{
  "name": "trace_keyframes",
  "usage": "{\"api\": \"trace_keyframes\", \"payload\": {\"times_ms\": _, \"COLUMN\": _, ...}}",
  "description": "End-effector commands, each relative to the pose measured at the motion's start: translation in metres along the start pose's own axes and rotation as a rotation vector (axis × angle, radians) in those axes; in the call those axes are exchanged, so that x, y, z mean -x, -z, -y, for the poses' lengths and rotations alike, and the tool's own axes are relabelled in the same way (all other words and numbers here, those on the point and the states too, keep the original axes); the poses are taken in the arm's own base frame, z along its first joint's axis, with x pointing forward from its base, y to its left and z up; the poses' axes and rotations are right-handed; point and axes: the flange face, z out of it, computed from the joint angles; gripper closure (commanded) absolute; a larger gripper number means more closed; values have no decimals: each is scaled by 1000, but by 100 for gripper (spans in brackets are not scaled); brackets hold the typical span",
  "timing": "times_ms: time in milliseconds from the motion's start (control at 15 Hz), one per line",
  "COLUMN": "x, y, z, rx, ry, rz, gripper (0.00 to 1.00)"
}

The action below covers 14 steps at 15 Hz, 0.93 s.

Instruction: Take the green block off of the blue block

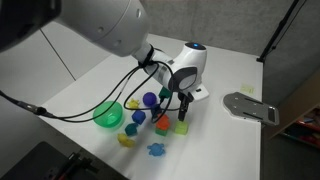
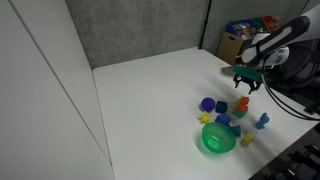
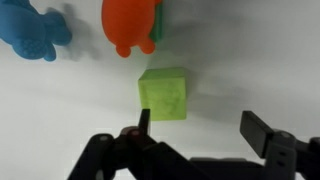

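The green block (image 3: 164,93) sits on bare table (image 3: 260,60) just ahead of my gripper (image 3: 196,120), beyond the fingertips, not between them. It is off-centre too: nearly in line with the finger on the left of the wrist view, well clear of the other one. It is a cube, so there is no long axis to choose; its faces run close to square with the jaw line, perhaps slightly skewed.

The jaws stand spread wide and hold nothing, with a gap wider than the block.

I see no blue under or against the block in the wrist view. In an exterior view the green block stands alone on the table, and the small dark piece I take for the blue block (image 1: 137,117) lies well beyond it, near the bowl (image 1: 107,115). So I judge the two already apart.

Farther ahead of the gripper is an orange toy (image 3: 130,25). If I go for a grasp, I must move forward and shift across toward that finger's side before closing - without nudging the toy
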Motion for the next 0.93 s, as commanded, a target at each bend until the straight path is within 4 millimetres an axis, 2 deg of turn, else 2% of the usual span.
{"api": "trace_keyframes", "payload": {"times_ms": 0, "x": 28, "y": 64, "z": 9, "rx": -15, "ry": 196, "rz": 14, "gripper": 0}}
{"api": "trace_keyframes", "payload": {"times_ms": 333, "x": 90, "y": 133, "z": 13, "rx": 17, "ry": 461, "rz": 27, "gripper": 1}}
{"api": "trace_keyframes", "payload": {"times_ms": 600, "x": 134, "y": 178, "z": -6, "rx": 62, "ry": 673, "rz": 43, "gripper": 0}}
{"api": "trace_keyframes", "payload": {"times_ms": 867, "x": 155, "y": 223, "z": -35, "rx": 115, "ry": 884, "rz": 61, "gripper": 0}}
